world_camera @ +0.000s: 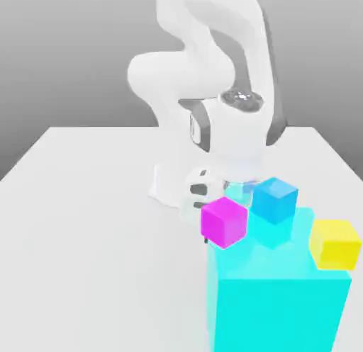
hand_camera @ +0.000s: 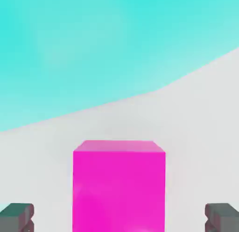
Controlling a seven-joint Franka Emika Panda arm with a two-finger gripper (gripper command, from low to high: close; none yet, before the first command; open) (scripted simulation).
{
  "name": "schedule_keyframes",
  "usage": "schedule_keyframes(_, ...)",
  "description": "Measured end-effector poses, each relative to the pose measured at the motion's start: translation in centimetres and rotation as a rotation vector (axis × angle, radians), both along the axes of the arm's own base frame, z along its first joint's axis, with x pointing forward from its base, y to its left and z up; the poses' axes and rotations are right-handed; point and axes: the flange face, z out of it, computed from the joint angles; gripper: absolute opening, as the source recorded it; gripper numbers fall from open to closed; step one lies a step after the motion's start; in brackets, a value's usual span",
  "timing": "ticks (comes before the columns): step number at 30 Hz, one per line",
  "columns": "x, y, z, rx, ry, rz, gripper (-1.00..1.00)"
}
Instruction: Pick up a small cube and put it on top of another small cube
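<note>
The jaws (hand_camera: pixel 119 217) stood spread wide and held nothing. In the hand view one dark fingertip (hand_camera: pixel 17 216) sat off one side of the hot-pink cube (hand_camera: pixel 119 186) and the other fingertip off the opposite side, with bare table (hand_camera: pixel 196 133) showing in each gap. So the cube lay straight ahead of the jaws, centred between them and apart from both pads. It was a cube, with no long axis to favour, and its faces looked square to the line between the fingertips, so I judged that no twist of the wrist was called for before closing in.

Beyond the cube, on its far side from the jaws, a strip of bare table came first, then the wall of the big cyan block (hand_camera: pixel 93 49). That wall was the edge to mind on any further advance. To either side of the fingertips the table looked free.

In the exterior view the hand (world_camera: pixel 234 142) was low beside the cyan block, near a violet-magenta cube (world_camera: pixel 224 222), a blue cube (world_camera: pixel 275 199) and a yellow cube (world_camera: pixel 334 243). Which of these would serve as the base I could not tell.
</note>
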Motion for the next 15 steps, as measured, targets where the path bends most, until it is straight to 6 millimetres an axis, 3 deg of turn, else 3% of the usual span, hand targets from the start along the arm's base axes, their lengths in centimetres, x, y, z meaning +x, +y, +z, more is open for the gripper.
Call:
schedule_keyframes(3, -0.1, 0.1, -2.5, 0.002, 0.000, 0.000, 0.00)
schedule_keyframes(4, -0.2, 0.1, -3.2, 0.003, 0.000, 0.000, -1.00)
schedule_keyframes(11, -0.2, 0.1, -3.3, 0.002, -0.001, 0.000, -1.00)
schedule_keyframes(15, 0.0, 0.1, -0.5, 0.001, -0.002, 0.000, -1.00)
